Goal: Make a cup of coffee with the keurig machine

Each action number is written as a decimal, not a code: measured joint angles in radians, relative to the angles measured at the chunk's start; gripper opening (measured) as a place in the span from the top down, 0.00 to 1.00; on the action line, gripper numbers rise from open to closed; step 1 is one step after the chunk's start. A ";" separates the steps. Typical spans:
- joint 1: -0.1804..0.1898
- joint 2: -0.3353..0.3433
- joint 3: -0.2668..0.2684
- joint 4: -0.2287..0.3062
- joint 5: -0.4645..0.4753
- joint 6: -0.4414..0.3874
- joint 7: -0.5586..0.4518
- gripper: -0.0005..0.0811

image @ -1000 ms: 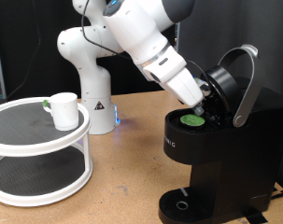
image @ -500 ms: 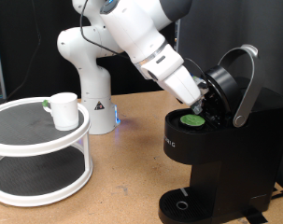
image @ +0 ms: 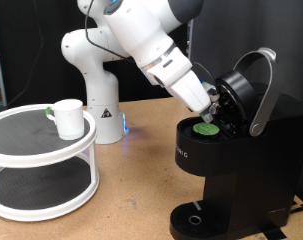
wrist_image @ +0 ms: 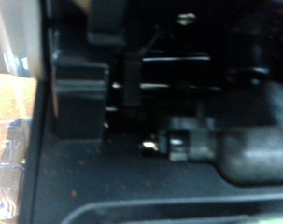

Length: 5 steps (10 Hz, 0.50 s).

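My claw (image: 217,108) hangs inside the open mouth of the keurig machine (image: 231,170), between its raised lid (image: 243,88) and the brew chamber just beneath me. My fingers are tucked against the dark underside of the lid, and I cannot tell how far apart they stand or whether anything sits between them; from the wrist view I get only blurred black plastic of the machine's interior (wrist_image: 160,121), with a strip of brown tabletop (wrist_image: 10,112) at one edge.

Just below my claw, the small dark pod with the green lid (image: 206,127) rests in the chamber, apart from my fingertips as far as I can see. The lid's grey curved handle (image: 263,95) arches up beyond me, on the far side of my claw from my arm. The round drip tray (image: 194,218) at the machine's base lies well below me.

The cup (image: 68,118), white with a greenish mark near its rim, stands well away from my claw, past my own white base (image: 96,100), on the upper tier of a round white two-level stand (image: 41,165). Its handle points away from the machine. A small blue light (image: 127,126) glows low on my base, near the tabletop.
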 joint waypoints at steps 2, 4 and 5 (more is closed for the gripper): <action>-0.004 -0.016 -0.021 0.003 0.000 -0.023 0.000 0.00; -0.014 -0.035 -0.042 0.008 -0.012 -0.088 0.000 0.00; -0.014 -0.033 -0.041 0.007 -0.012 -0.083 0.000 0.00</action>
